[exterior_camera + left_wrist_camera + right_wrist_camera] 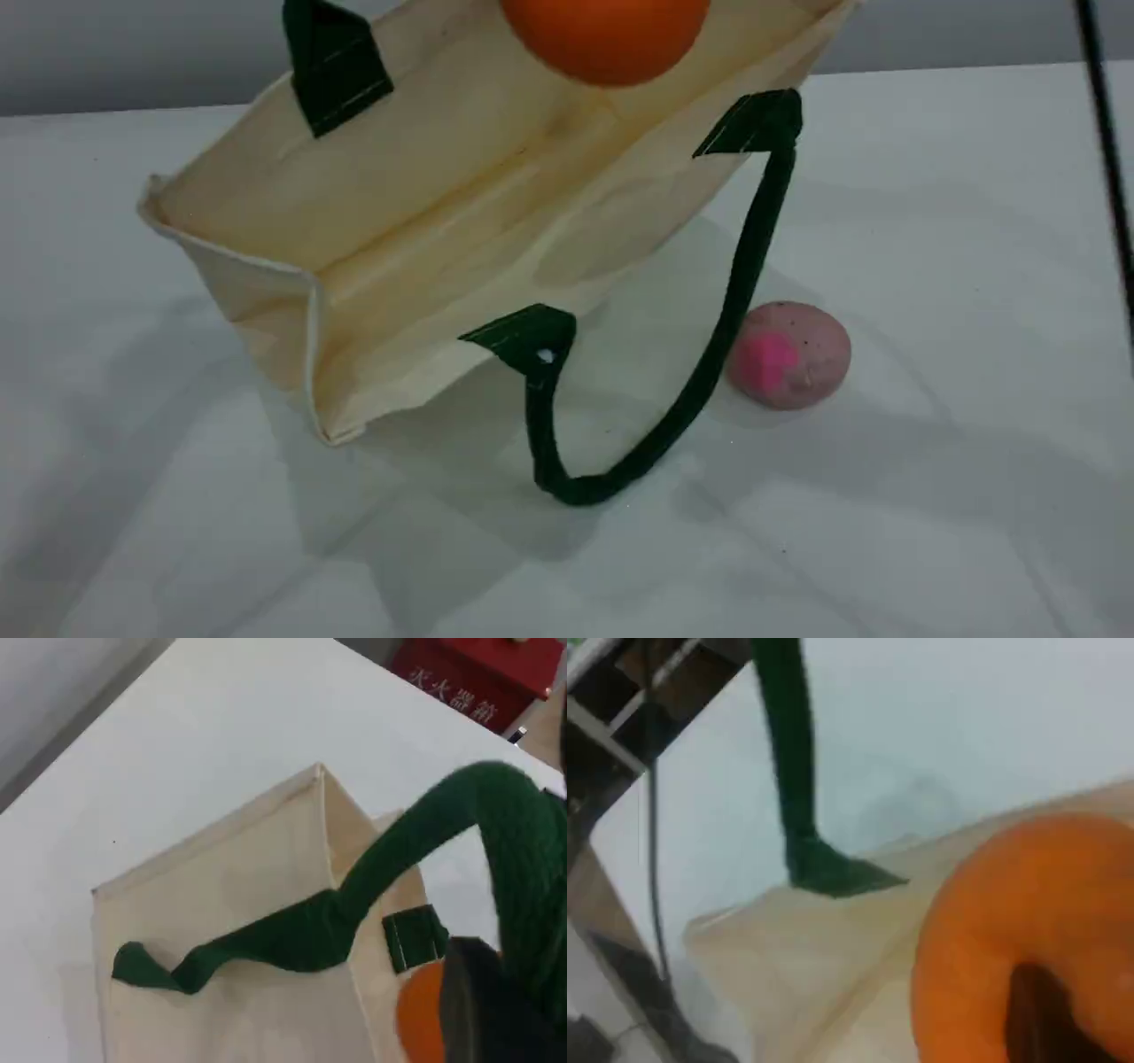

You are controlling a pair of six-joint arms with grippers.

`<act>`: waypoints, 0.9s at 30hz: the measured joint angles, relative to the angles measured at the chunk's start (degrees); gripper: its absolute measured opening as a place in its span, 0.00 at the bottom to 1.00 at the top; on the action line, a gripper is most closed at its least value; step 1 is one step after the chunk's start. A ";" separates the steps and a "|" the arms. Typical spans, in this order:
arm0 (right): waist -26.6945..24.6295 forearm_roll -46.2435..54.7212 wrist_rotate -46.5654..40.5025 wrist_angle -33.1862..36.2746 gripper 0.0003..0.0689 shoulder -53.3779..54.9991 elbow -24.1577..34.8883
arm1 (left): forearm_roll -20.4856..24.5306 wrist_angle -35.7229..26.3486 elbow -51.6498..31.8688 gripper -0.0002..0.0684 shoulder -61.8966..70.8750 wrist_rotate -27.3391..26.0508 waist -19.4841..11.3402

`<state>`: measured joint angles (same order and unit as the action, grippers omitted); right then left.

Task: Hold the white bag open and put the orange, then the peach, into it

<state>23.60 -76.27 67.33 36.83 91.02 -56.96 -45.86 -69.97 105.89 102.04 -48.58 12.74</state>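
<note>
The white bag [425,204] hangs tilted above the table, its mouth open toward the scene camera. One dark green handle [709,354] droops in the air above the tabletop. In the left wrist view the other handle [292,943] rises off the bag [221,886] and wraps over my left gripper [483,1005], which is shut on it. The orange [607,35] hovers at the bag's mouth at the top edge of the scene view. It fills the lower right of the right wrist view, orange [1010,904], with my right gripper [1036,1010] shut on it. The peach [788,354] lies on the table beside the drooping handle.
A black cable [1107,151] runs down the scene's right edge. A red box [478,673] stands beyond the table's far side in the left wrist view. A metal frame [620,726] shows off the table's edge in the right wrist view.
</note>
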 joint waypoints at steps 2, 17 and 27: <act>1.22 -1.62 0.93 -2.19 0.04 1.83 0.00 | 0.00 0.00 0.00 0.09 0.00 0.00 0.00; 6.23 -23.10 19.84 -13.07 0.04 14.77 -0.09 | -1.03 0.00 0.00 0.09 0.00 1.02 0.00; 6.23 -23.87 22.59 -12.99 0.04 21.95 -6.32 | -2.12 0.00 0.00 0.09 0.00 1.07 0.00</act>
<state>29.83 -100.14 89.92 23.83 112.98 -63.28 -47.98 -69.97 105.89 102.04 -47.51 12.74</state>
